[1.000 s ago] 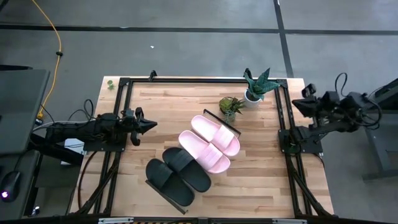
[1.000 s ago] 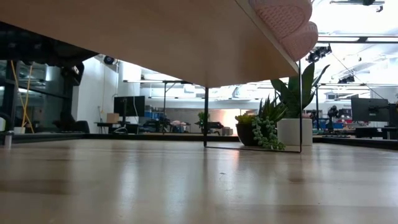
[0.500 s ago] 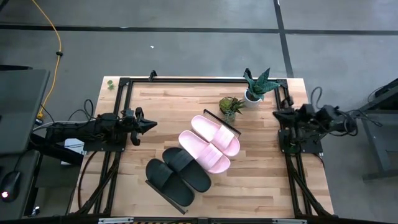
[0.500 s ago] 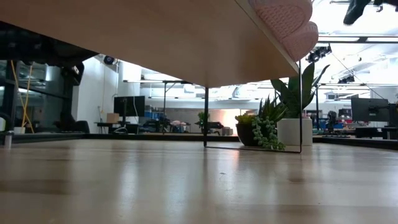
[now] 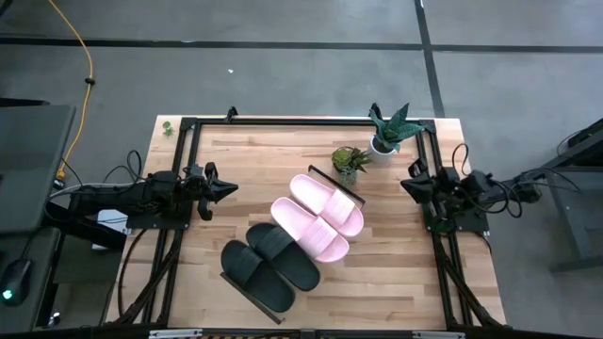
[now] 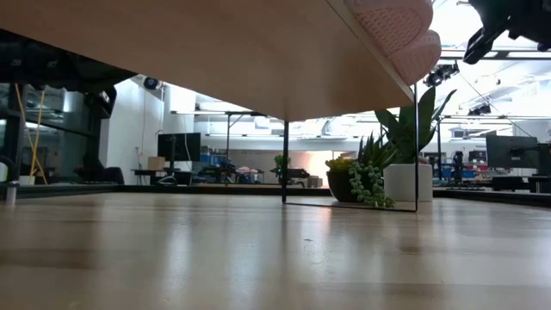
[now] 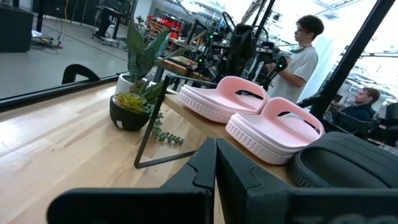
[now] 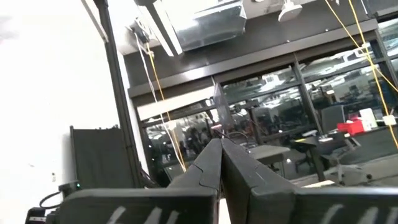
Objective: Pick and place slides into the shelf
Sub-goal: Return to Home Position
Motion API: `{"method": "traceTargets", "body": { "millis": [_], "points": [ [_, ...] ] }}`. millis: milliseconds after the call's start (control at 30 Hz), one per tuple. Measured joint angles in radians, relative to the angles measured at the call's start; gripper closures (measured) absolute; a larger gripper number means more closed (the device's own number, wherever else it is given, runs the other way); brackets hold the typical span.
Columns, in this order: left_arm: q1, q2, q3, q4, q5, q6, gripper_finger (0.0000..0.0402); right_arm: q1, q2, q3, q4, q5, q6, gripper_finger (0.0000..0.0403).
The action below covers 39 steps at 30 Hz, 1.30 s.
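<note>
Two pink slides (image 5: 318,217) and two black slides (image 5: 270,266) lie side by side, soles down, on the shelf (image 5: 339,185), a light-wood board on thin black legs in the middle of the table. The low view looks under the shelf's board (image 6: 215,52), with a pink toe (image 6: 396,26) over its edge. My left gripper (image 5: 226,188) is shut and hovers left of the slides; its wrist view shows the pink slides (image 7: 261,115) and a black slide (image 7: 348,165) ahead. My right gripper (image 5: 407,185) is shut, above the table's right rail, pointing left and tilted upward.
A snake plant in a white pot (image 5: 386,134) and a small succulent in a dark pot (image 5: 349,162) stand at the far right, close to the shelf's far corner. Black frame rails (image 5: 429,202) run along the table's sides. People stand in the room beyond (image 7: 305,53).
My right arm has swung in from over the table's right edge toward the table's left and a little nearer. Its gripper now sits over the right rail and has come into the top right of the low view. The slides, the shelf and my left arm have kept still.
</note>
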Motion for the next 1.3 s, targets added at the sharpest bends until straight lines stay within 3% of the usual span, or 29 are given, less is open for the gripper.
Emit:
{"method": "traceTargets", "body": {
  "millis": [467,733,1200,1300],
  "points": [
    [0.0,0.0,0.0,0.0,0.0,0.0,0.0401,-0.237,0.0,-0.017,-0.03,-0.253,0.101,0.0403],
    [0.0,0.0,0.0,0.0,0.0,0.0,0.0401,-0.256,0.001,-0.017,-0.156,-0.285,0.114,0.0403],
    [0.0,0.0,0.0,0.0,0.0,0.0,0.0401,-0.257,0.002,-0.035,-0.181,-0.264,0.067,0.0403],
    [0.0,0.0,0.0,0.0,0.0,0.0,0.0401,-0.257,0.002,-0.035,-0.263,-0.263,0.067,0.0403]
  ]
}}
